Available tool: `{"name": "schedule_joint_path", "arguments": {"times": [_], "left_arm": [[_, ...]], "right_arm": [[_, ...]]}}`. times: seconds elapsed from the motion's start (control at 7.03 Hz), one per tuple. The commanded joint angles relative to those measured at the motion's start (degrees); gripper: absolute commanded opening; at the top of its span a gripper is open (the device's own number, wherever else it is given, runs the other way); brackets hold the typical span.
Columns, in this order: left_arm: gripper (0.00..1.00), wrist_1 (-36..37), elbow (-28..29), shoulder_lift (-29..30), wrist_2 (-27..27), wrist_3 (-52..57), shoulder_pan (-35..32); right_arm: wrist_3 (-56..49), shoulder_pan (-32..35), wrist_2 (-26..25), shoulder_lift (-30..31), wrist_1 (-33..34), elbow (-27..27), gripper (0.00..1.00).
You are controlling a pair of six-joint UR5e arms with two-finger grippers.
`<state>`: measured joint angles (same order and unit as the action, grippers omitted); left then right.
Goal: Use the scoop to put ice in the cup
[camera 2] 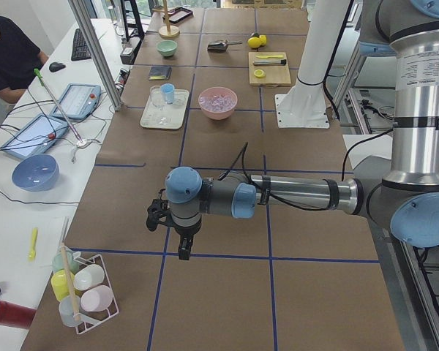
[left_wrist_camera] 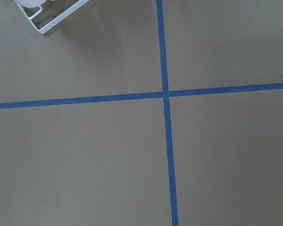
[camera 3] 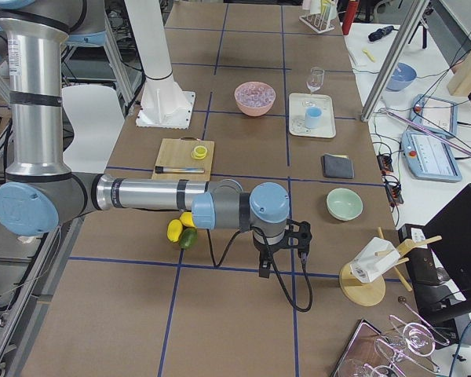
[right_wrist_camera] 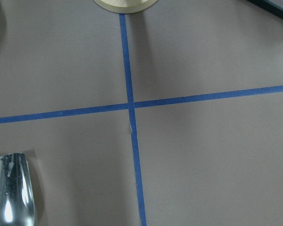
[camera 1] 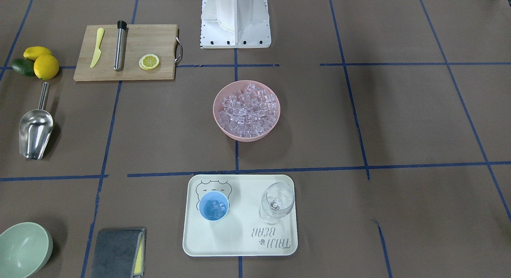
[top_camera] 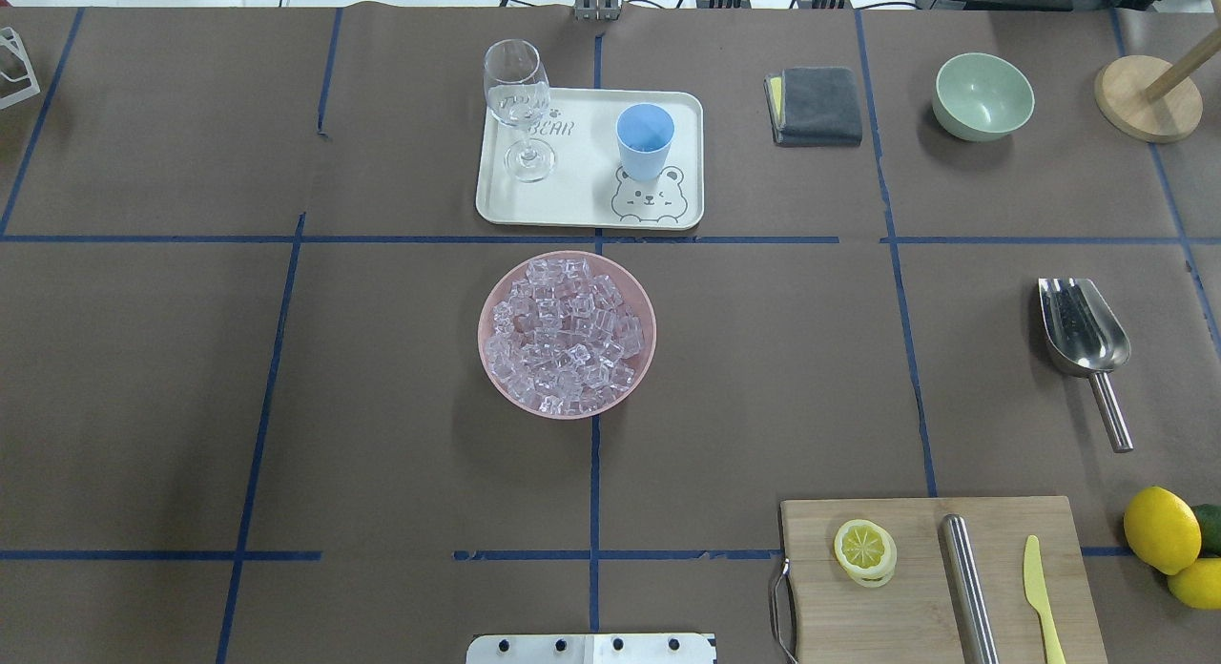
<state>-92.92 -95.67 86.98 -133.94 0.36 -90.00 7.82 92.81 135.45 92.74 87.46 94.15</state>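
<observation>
The ice is heaped in a pink bowl at the table's middle. The light-blue cup stands on a white tray and holds a few cubes. The silver scoop lies flat on the table on my right side, and its trough edge shows in the right wrist view. My left gripper hangs over bare table far from these things. My right gripper hangs beyond the scoop, toward the wooden stand. Both show only in the side views, so I cannot tell whether they are open or closed.
A wine glass shares the tray. A cutting board carries a lemon slice, a steel cylinder and a yellow knife. Lemons, a green bowl, a grey cloth and a wooden stand lie on the right side.
</observation>
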Motion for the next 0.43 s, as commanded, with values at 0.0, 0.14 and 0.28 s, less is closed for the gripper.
{"name": "schedule_joint_path", "arguments": {"times": [0.0, 0.14, 0.28], "left_arm": [[1.0, -0.1, 0.0, -0.1, 0.0, 0.1, 0.0], [1.0, -0.1, 0.0, -0.1, 0.0, 0.1, 0.0], [1.0, -0.1, 0.1, -0.2, 0.0, 0.1, 0.0]], "right_arm": [[-0.1, 0.0, 0.0, 0.0, 0.0, 0.0, 1.0], [0.0, 0.0, 0.0, 0.0, -0.1, 0.0, 1.0], [0.0, 0.0, -0.1, 0.1, -0.1, 0.0, 1.0]]}}
